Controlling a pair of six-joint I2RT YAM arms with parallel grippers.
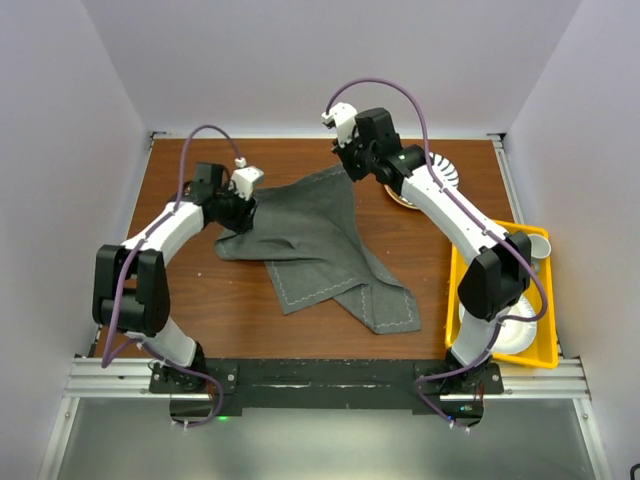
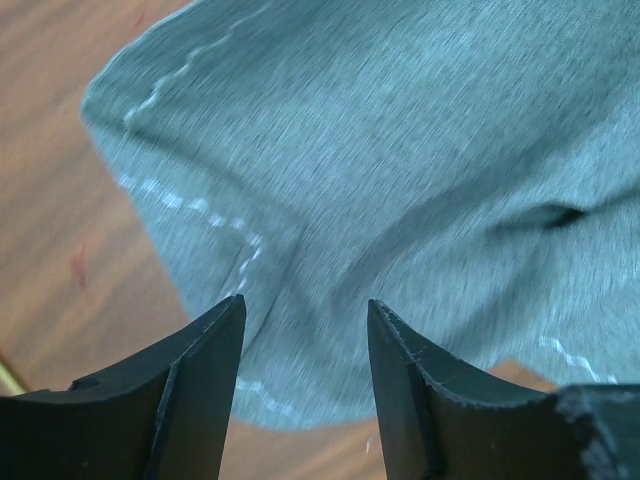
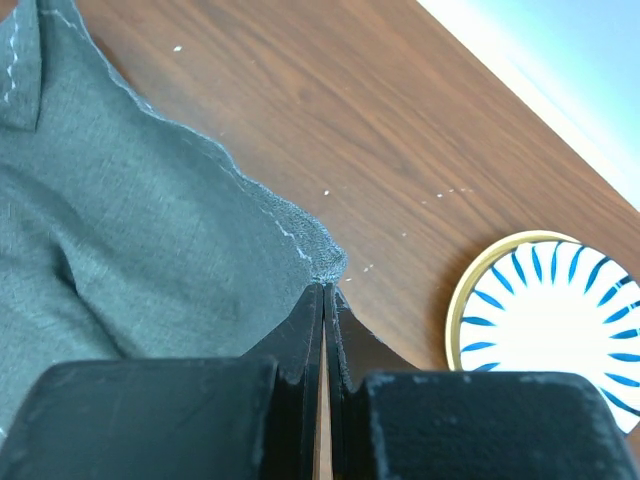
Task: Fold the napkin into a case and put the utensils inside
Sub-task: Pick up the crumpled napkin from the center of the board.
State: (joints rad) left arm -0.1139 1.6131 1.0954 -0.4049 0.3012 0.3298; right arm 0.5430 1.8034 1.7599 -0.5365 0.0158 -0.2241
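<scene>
The dark grey napkin [image 1: 320,240] lies rumpled and partly spread on the brown table; no narrow folded case shows. My right gripper [image 1: 350,165] is shut on the napkin's far corner. In the right wrist view the pinched tips [image 3: 327,285] meet the hemmed corner of the napkin [image 3: 130,230]. My left gripper [image 1: 243,215] is open over the napkin's left corner. In the left wrist view its jaws [image 2: 305,305] stand apart above the napkin [image 2: 400,150], nothing between them. The utensils are out of view but for a bit of a gold one at the lower left edge of the left wrist view.
A blue-striped white plate [image 1: 445,178] sits at the back right, behind the right arm; it also shows in the right wrist view [image 3: 545,310]. A yellow tray [image 1: 455,290] with white dishes stands at the right edge. White walls enclose the table.
</scene>
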